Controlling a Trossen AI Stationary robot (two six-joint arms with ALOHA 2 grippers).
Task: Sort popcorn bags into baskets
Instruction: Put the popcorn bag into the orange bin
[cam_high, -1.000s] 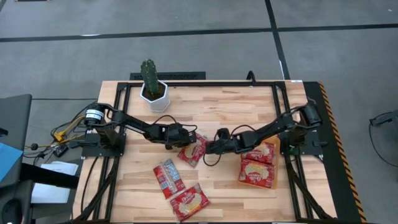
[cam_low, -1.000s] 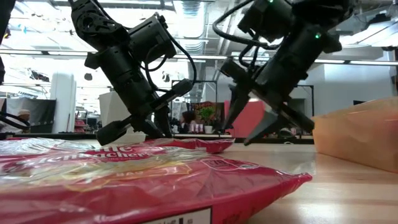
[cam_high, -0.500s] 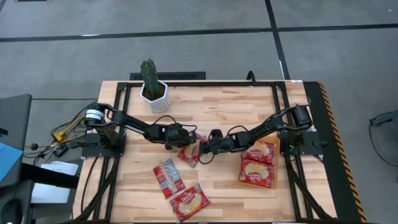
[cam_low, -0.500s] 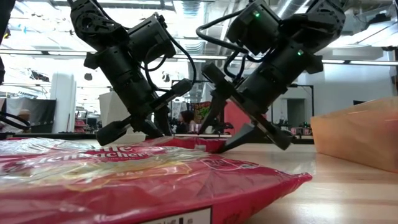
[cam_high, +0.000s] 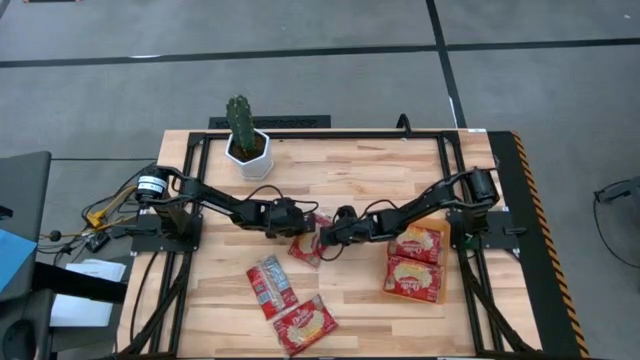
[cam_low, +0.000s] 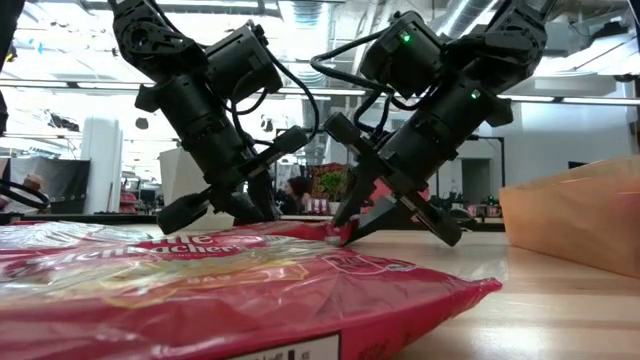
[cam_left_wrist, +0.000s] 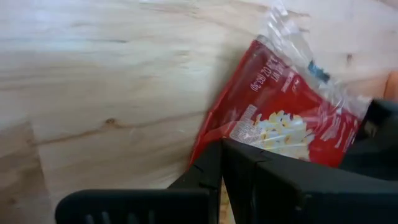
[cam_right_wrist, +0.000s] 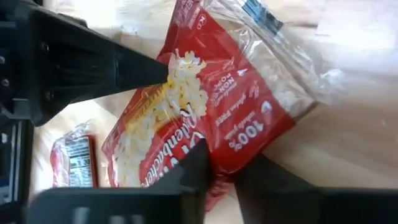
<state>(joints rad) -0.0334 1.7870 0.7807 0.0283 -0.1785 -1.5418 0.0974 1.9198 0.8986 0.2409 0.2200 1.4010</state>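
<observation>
A red popcorn bag (cam_high: 306, 246) lies flat on the wooden table's middle, between my two grippers. My left gripper (cam_high: 296, 224) is shut, with its tips on the bag's left part. My right gripper (cam_high: 322, 238) comes from the right and is closing on the bag's right edge. Two more popcorn bags (cam_high: 272, 285) (cam_high: 305, 325) lie nearer the front edge. The orange basket (cam_high: 438, 262) at the right holds two bags (cam_high: 420, 243) (cam_high: 413, 278). My left gripper presses its shut fingertips (cam_left_wrist: 221, 146) down on the bag's left part (cam_left_wrist: 242, 127), slanting down from the table's left. The bag lies flat on the table under them. My right gripper is closing its two fingers on the bag's right edge (cam_right_wrist: 231, 155), slanting down from the table's right. The rest of the bag rests on the table.
A white pot with a cactus (cam_high: 247, 145) stands at the far left. A dark frame (cam_high: 330, 133) runs round the table. In the low view a bag (cam_low: 200, 290) fills the foreground and the basket (cam_low: 575, 215) stands at the right.
My right gripper has gone toward the table's left and down to the middle bag, and its fingers are closing on the bag's right edge. My left gripper has stayed shut on the bag, which has kept its place.
</observation>
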